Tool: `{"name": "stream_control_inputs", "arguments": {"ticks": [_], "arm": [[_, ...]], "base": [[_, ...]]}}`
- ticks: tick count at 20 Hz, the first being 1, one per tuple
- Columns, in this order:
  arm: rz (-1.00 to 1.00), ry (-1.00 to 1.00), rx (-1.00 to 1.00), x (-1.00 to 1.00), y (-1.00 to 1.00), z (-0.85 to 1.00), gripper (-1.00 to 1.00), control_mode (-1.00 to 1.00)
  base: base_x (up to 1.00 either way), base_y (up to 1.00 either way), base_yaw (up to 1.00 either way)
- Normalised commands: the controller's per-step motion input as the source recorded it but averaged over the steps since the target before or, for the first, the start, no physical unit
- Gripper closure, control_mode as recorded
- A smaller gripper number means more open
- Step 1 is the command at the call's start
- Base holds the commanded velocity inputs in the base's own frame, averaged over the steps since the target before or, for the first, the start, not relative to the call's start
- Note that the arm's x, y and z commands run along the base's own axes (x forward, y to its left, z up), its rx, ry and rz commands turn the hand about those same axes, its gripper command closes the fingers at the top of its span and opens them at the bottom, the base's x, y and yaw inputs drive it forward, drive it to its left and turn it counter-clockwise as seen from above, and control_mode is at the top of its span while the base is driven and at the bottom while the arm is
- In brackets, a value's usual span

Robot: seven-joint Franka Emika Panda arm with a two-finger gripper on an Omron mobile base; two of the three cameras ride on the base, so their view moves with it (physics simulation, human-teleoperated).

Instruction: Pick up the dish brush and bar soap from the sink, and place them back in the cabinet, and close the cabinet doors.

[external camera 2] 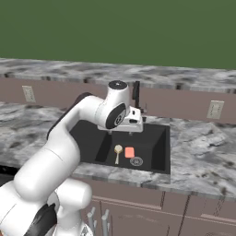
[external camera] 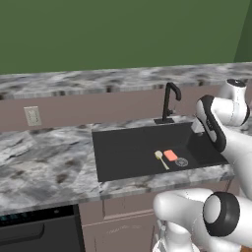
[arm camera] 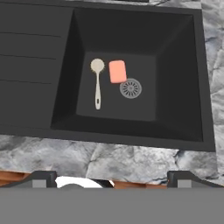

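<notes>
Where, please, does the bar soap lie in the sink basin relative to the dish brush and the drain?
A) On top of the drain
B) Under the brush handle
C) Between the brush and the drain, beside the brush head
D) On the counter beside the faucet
C: in the hand view the bar soap lies on the sink floor between the dish brush head and the drain.
</notes>
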Motion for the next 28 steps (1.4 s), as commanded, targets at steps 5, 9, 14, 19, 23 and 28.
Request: {"name": "stream_control_inputs", "arguments": {"ticks": [5, 9, 14, 19, 23, 28], "arm": [[0.0, 0.0, 0.0, 0.16, -0.02, -0.11, -1.0, -1.0], [0.0, 0.0, 0.0, 0.23, 0.0, -0.11, -1.0, -1.0], [0.0, 0.0, 0.0, 0.22, -0.01, -0.12, -1.0, -1.0], [0.0, 0.0, 0.0, 0.12, -0.01, -0.12, -1.0, -1.0], [0.0, 0.0, 0.0, 0.11, 0.0, -0.15, -1.0, -1.0], [0.0, 0.0, 0.0, 0.09, -0.01, -0.14, -1.0, -1.0]], "base": [[0.0, 0.0, 0.0], [0.0, 0.0, 0.0], [0.0, 0.0, 0.0], [0.0, 0.0, 0.0], [0.0, 0.0, 0.0], [0.0, 0.0, 0.0]]}}
